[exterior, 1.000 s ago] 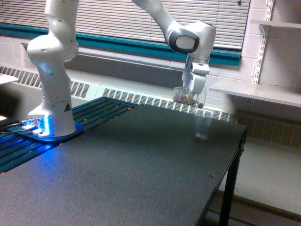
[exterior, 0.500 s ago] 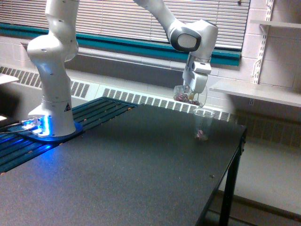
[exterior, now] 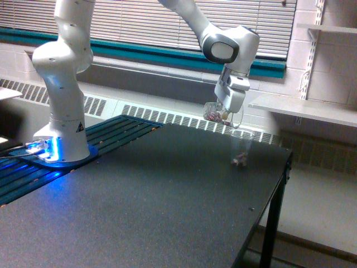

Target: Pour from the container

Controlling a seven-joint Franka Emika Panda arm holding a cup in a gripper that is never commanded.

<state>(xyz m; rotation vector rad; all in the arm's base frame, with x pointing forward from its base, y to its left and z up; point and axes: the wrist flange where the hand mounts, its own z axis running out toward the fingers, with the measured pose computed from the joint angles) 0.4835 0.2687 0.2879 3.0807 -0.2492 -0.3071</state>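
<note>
In the upper right of centre, the gripper [exterior: 227,111] is clamped on the container [exterior: 218,113], a wide clear cup holding small dark pieces, tipped over the rim of the slim clear cup [exterior: 240,148] on the black table [exterior: 139,212]. A few pieces lie in the slim cup's bottom, so pouring looks under way. Next it calls for more tilt, keeping the lip over the opening.

Dim indoor light, blue glow at the robot base [exterior: 47,152], soft, grainy picture
</note>
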